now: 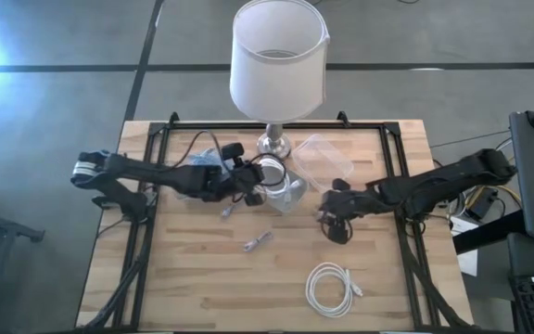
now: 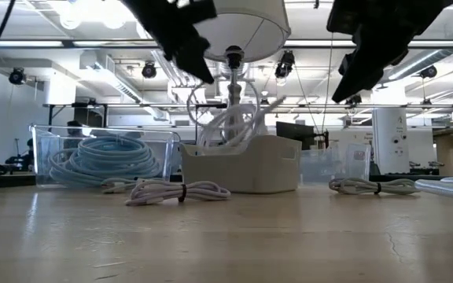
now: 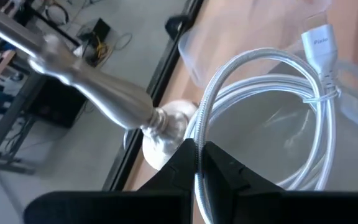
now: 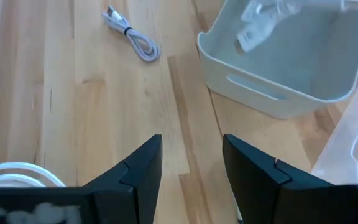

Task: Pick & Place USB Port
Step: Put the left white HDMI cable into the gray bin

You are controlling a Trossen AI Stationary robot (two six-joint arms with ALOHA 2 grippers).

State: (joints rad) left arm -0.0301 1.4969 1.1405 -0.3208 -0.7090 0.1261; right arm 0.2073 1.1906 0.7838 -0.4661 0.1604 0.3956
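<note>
From above, a wooden table (image 1: pixel 202 278) holds a lamp (image 1: pixel 277 65) at twelve o'clock; the left gripper (image 1: pixel 248 183) hovers over a white bin (image 1: pixel 290 193) at centre, the right gripper (image 1: pixel 327 215) at three o'clock. The level view shows a white cable (image 2: pixel 226 118) dangling above the bin. The left wrist view shows its fingers pinched tight on that braided, looped cable, plug uppermost. The right wrist view shows fingers spread, holding nothing, with a small bundled cable (image 4: pixel 132 34) lying on the wood.
</note>
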